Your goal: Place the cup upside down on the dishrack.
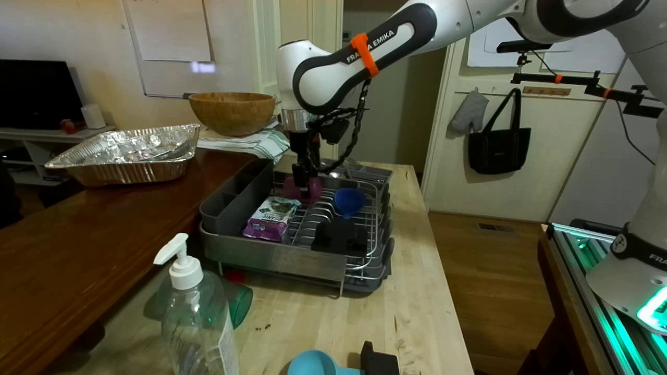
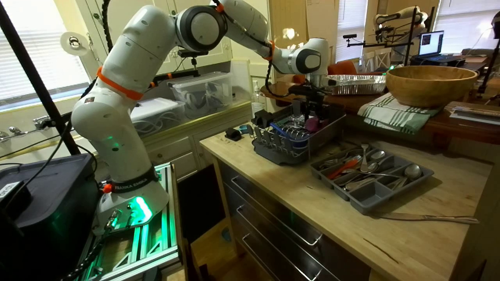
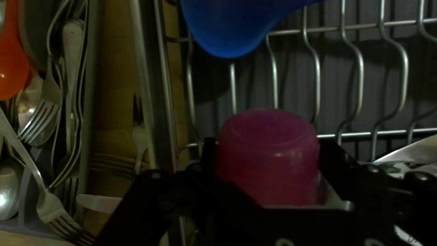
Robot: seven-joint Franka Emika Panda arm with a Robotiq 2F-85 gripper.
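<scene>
The magenta-purple cup is upside down, its closed base towards the camera in the wrist view. My gripper has a black finger against each side of it and is opening. The cup also shows in both exterior views, partly hidden by the gripper, which points straight down. The cup is within the outline of the dishrack, near the end by the cutlery. The dishrack's wire prongs lie just beyond the cup. I cannot tell whether its rim, hidden by the fingers, touches the wires.
In the rack are a blue round thing, a purple-white packet and a black object. A grey compartment bin lines one side. A cutlery tray stands beside the rack. A soap bottle stands on the counter.
</scene>
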